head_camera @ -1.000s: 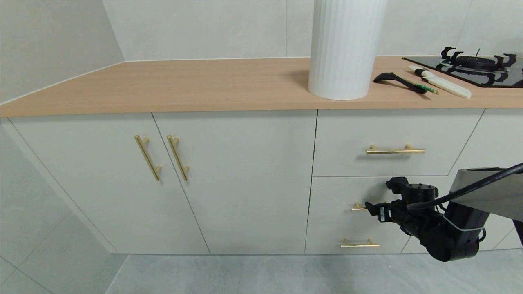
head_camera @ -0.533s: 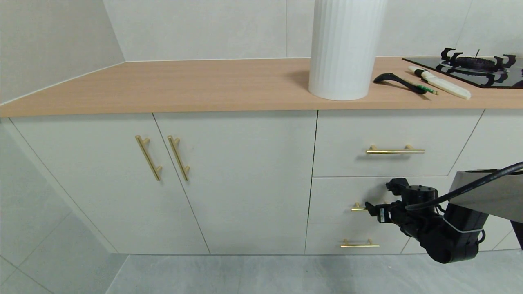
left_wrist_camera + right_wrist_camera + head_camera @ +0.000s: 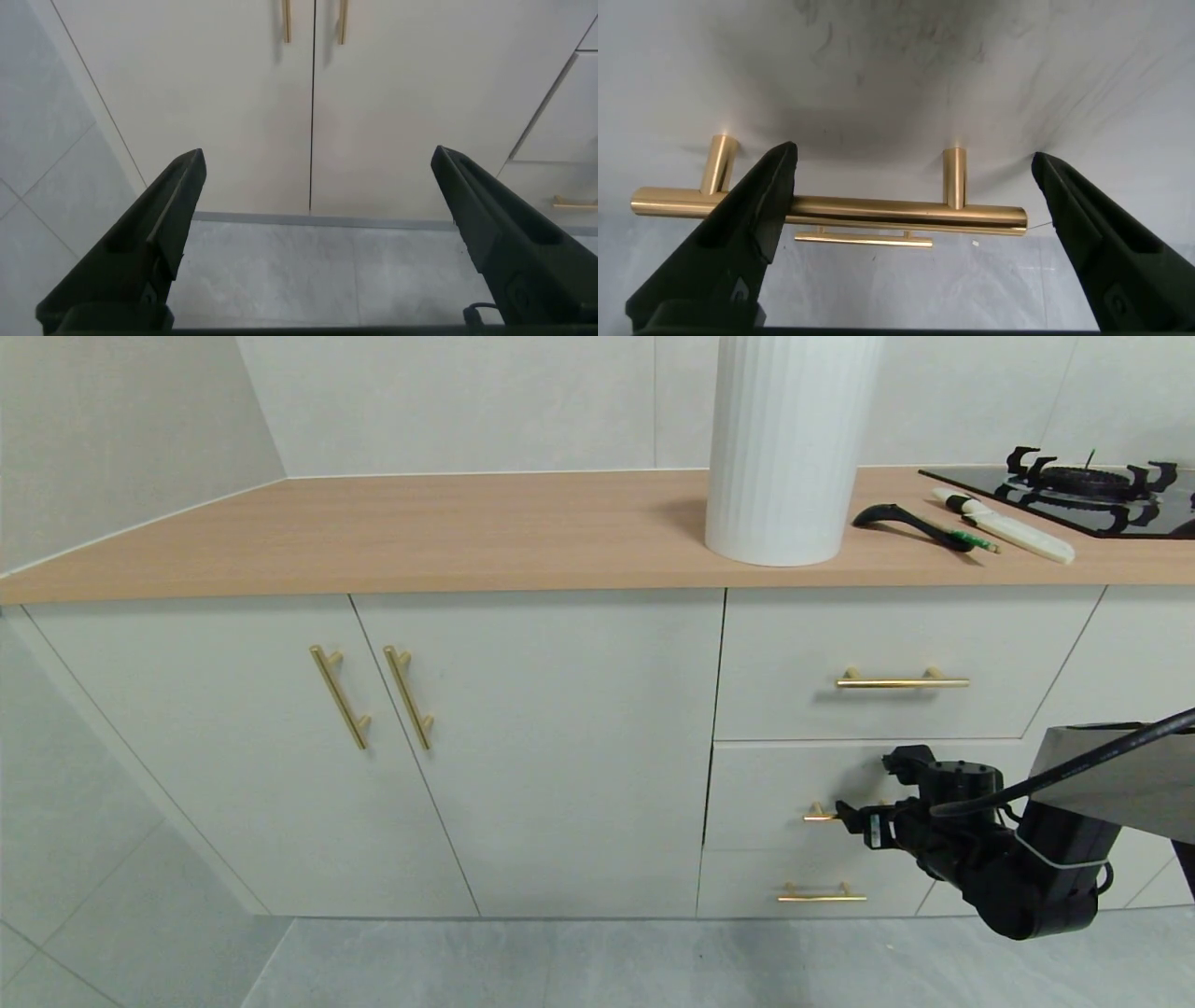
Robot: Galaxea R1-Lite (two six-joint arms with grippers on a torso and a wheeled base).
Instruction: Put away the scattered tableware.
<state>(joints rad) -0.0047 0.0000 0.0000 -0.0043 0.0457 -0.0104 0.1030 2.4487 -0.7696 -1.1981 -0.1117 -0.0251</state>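
The right gripper [image 3: 848,814] hangs with its black fingers spread wide just before the slim brass bar handle [image 3: 831,207] of the pale middle drawer [image 3: 775,784], clasping nothing. The left gripper [image 3: 318,177], equally wide and empty, faces the pale double cabinet doors [image 3: 392,103]. The black plastic ladle [image 3: 910,523] and the white sheathed knife [image 3: 1013,527] lie on the wooden countertop [image 3: 420,537], beside the tall white ribbed cylinder [image 3: 784,448].

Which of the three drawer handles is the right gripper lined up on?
The middle drawer handle: the open right gripper is lined up on it; the top handle and bottom handle are clear.
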